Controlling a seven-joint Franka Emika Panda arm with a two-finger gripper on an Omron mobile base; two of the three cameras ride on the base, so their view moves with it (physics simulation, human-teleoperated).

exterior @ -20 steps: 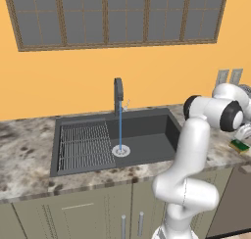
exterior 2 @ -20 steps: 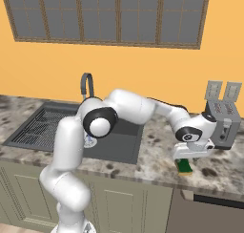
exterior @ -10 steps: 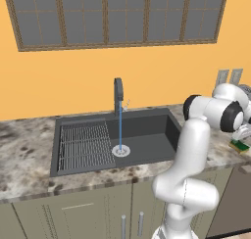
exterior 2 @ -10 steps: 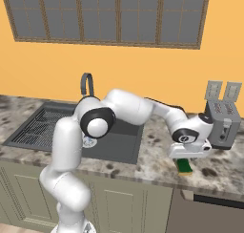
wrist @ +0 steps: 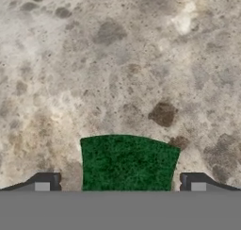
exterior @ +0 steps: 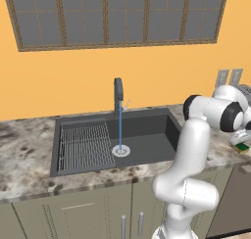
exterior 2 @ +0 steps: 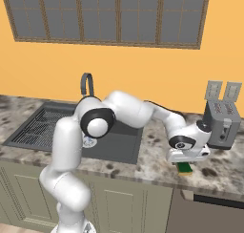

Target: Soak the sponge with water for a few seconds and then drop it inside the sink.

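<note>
— Starting with the sink (exterior: 147,130): what is in it?

— One dark grey rectangular basin set into the speckled stone table (exterior 2: 152,163). A wire grid rack (exterior: 83,146) lies in its left half, and a round silver drain (exterior: 120,151) sits on the floor beside the rack. One thin blue stream of water (exterior: 120,125) falls straight from the dark upright faucet (exterior: 118,93) onto that drain.

— And the sponge?

— One sponge (wrist: 128,163), lying on the table well to the right of the sink, near a grey toaster (exterior 2: 221,126). From the hand camera its top is a rough, dark green rectangle; the right base view shows a yellow layer under the green.

— Is the hand on it?

— The hand (exterior 2: 187,156) hangs low right over the sponge, fingers spread wide and holding nothing. In the hand view the two dark fingertips (wrist: 47,182) stand one on each side of the green block, with a gap of bare stone between each tip and the sponge's edges.

— Anything else to count?

— Two wall outlets (exterior 2: 223,91) above the toaster, and one wide window (exterior: 117,15) with many panes over the sink.
</note>
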